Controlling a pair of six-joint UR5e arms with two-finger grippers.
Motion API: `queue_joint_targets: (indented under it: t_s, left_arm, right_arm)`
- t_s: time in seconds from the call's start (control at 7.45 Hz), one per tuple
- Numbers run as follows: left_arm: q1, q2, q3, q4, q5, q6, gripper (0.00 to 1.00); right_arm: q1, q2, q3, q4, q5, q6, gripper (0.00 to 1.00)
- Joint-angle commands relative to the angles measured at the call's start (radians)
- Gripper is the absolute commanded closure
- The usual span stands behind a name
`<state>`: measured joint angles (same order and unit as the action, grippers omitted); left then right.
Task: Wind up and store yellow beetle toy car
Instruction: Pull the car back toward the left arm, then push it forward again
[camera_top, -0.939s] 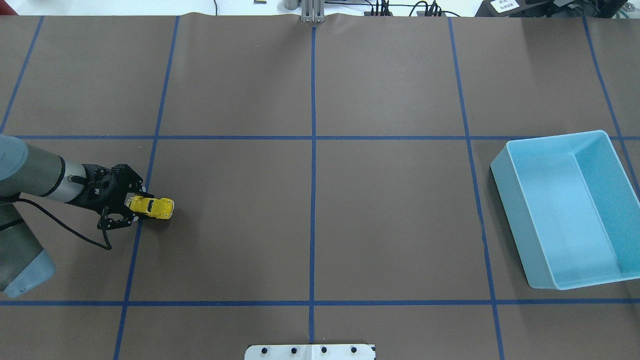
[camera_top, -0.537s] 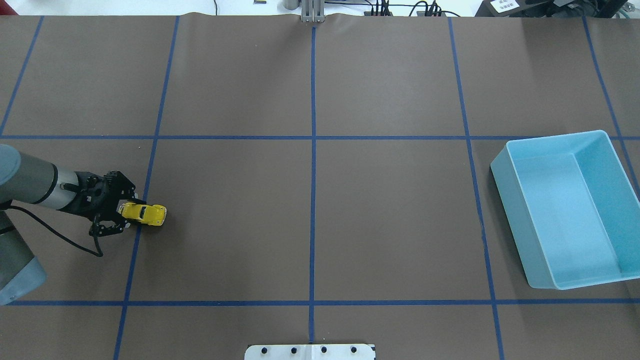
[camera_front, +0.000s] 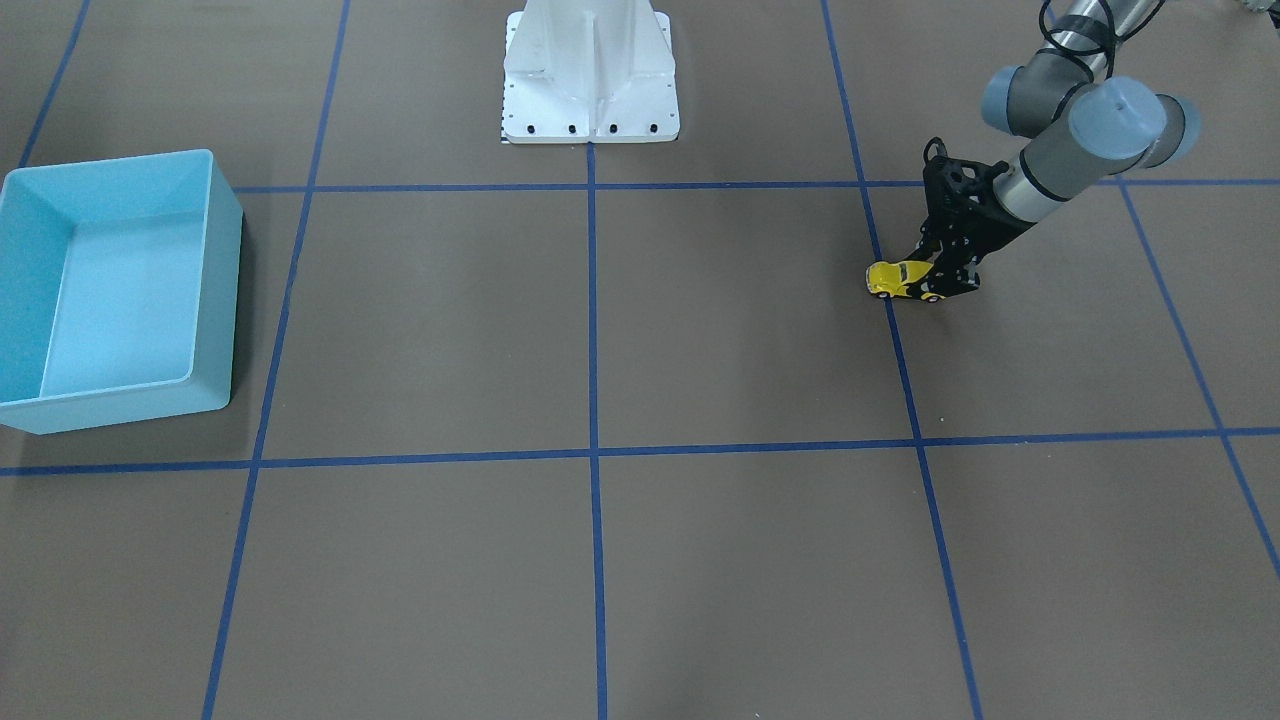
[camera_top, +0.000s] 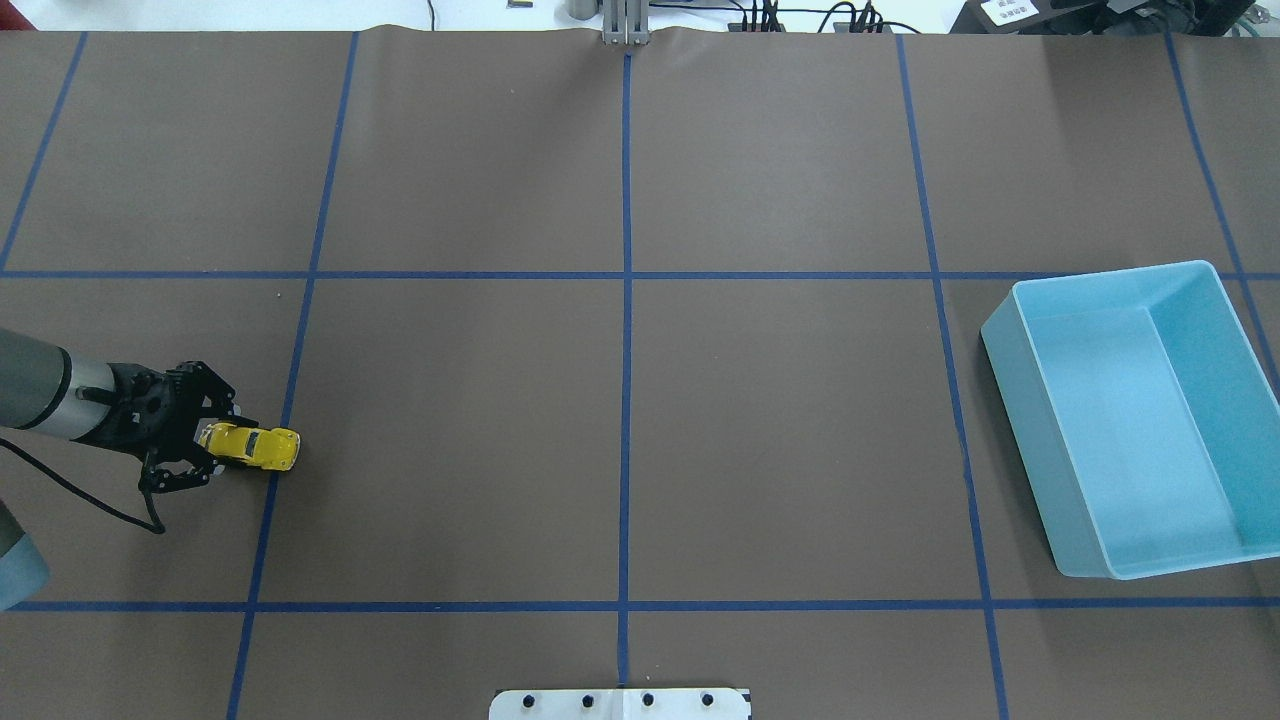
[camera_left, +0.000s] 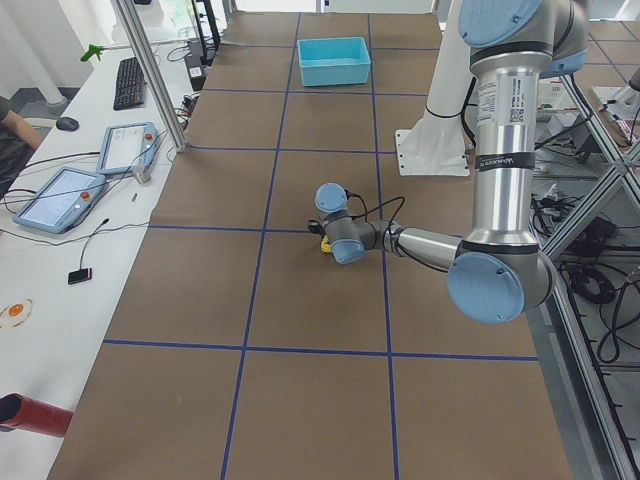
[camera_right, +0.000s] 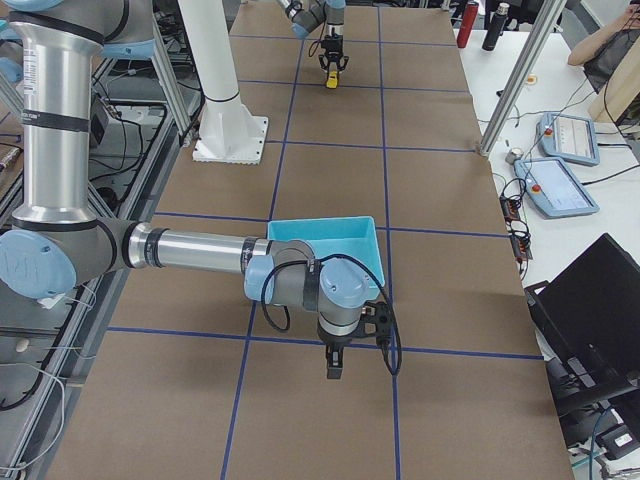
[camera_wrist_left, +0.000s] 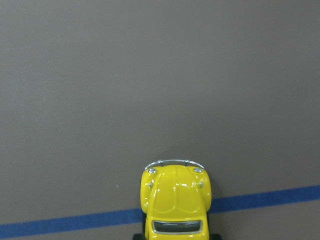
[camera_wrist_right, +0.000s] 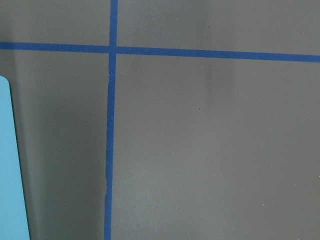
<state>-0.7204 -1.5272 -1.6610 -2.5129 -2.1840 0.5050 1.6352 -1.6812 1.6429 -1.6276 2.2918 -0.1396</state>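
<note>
The yellow beetle toy car (camera_top: 258, 448) stands on its wheels on the brown table mat at the left, nose pointing toward the table's middle. My left gripper (camera_top: 222, 443) is shut on the car's rear end, low at the mat. The car also shows in the front-facing view (camera_front: 898, 280) and in the left wrist view (camera_wrist_left: 175, 195), over a blue tape line. The light blue bin (camera_top: 1005, 345) sits empty at the far right. My right gripper (camera_right: 336, 370) hangs just beside the bin, seen only in the exterior right view; I cannot tell its state.
Blue tape lines (camera_top: 626, 300) divide the mat into squares. The white robot base plate (camera_front: 590, 100) stands at the middle of the robot's table edge. The bin's corner shows in the right wrist view (camera_wrist_right: 9, 165).
My left gripper has drawn the car back along the mat, to the left and slightly toward the robot, across the blue tape line. The bin has not moved.
</note>
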Motion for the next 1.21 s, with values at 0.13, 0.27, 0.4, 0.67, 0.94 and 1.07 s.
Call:
queue_joint_targets:
  t_s: [0.13,0.27,0.4,0.67,0.94,1.07]
  left_arm:
    - [-0.016,0.034,0.009,-0.046,-0.017,0.001,0.83]
    - [-0.024,0.045,0.009,-0.064,-0.017,0.001,0.82]
    - [-0.027,0.059,0.01,-0.069,-0.017,0.0,0.82]
    - [-0.04,0.061,0.02,-0.07,-0.017,0.0,0.77]
    - [-0.047,0.062,0.024,-0.082,-0.019,0.0,0.76]
    - [-0.053,0.061,0.024,-0.081,-0.017,-0.002,0.76]
  right_arm:
    - [0.0,0.001,0.0,0.0,0.0,0.0,0.01]
    - [0.0,0.001,0.0,0.0,0.0,0.0,0.01]
    - [0.0,0.001,0.0,0.0,0.0,0.0,0.01]
    - [0.0,0.001,0.002,0.0,0.0,0.0,0.01]
    - [0.0,0.001,0.002,0.002,0.002,0.0,0.01]
    - [0.0,0.001,0.002,0.002,0.002,0.0,0.01]
